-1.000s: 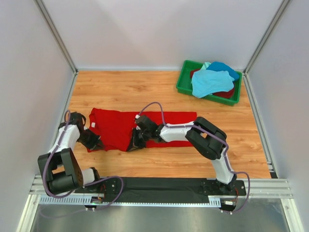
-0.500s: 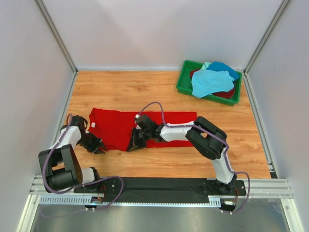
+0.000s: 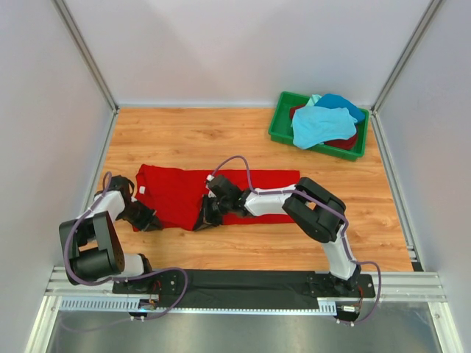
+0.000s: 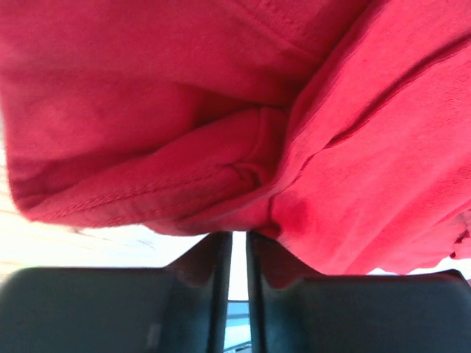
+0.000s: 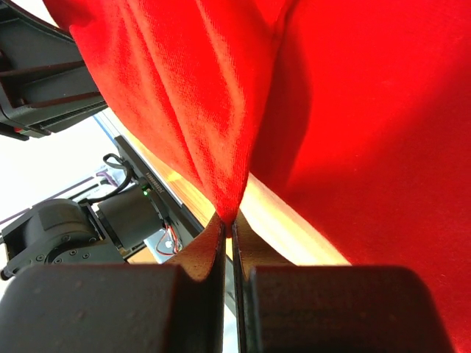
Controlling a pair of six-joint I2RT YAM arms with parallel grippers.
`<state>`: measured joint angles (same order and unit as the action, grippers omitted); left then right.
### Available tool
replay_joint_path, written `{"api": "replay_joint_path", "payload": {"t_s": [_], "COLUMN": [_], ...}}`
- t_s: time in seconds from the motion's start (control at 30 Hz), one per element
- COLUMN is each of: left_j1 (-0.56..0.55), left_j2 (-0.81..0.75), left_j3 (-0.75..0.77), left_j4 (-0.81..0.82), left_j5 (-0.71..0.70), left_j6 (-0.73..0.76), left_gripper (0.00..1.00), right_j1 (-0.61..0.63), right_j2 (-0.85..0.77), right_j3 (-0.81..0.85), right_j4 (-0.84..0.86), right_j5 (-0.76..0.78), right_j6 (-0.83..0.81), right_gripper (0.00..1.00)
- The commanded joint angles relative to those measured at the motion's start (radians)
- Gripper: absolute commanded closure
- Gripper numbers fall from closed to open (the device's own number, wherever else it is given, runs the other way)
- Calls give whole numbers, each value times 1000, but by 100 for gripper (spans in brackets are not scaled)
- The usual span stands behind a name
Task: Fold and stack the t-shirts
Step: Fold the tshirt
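A bright red t-shirt (image 3: 176, 193) lies spread across the wooden table, a long band running left to right. My left gripper (image 3: 141, 216) sits low at its near left corner. In the left wrist view a bunched hem of the red t-shirt (image 4: 221, 110) rests right at the fingertips, and the left gripper (image 4: 239, 234) shows a narrow gap with nothing seen in it. My right gripper (image 3: 207, 218) is at the shirt's near edge, mid-length. There the right gripper (image 5: 228, 219) is shut, pinching a fold of the red t-shirt (image 5: 353, 110) that rises in a peak.
A green bin (image 3: 278, 125) stands at the back right with a turquoise shirt (image 3: 322, 123), a blue shirt (image 3: 340, 103) and a dark red one (image 3: 346, 141) heaped in it. White walls close in on the left, the right and the back.
The left arm's elbow has shifted slightly toward the back and its wrist slightly toward the near right while its gripper stays at the shirt's corner. The right arm and the shirt have not moved.
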<state>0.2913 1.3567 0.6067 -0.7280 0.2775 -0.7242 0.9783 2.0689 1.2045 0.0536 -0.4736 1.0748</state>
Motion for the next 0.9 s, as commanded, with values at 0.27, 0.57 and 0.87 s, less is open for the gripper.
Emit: {"api": "replay_joint_path", "payload": {"t_s": [0.27,0.57,0.87], "left_j1": [3,5,2], "left_j2": [-2,-47,-87], "left_j3": [-4,31,80], "left_j4": [15,-102,-203], "left_j5": [-26,-6,-9], "left_j6": [11,-24,-32], "left_gripper": [100,100,100], "right_j1": [-4,-4,-10], "right_j2": [5,-4,-10], "right_j3": [-10,0,21], "right_j4": [49,22,-32], "right_j5": [-20,-20,-33], "right_j6": [13,-2,-29], "right_gripper": [100,100,100]}}
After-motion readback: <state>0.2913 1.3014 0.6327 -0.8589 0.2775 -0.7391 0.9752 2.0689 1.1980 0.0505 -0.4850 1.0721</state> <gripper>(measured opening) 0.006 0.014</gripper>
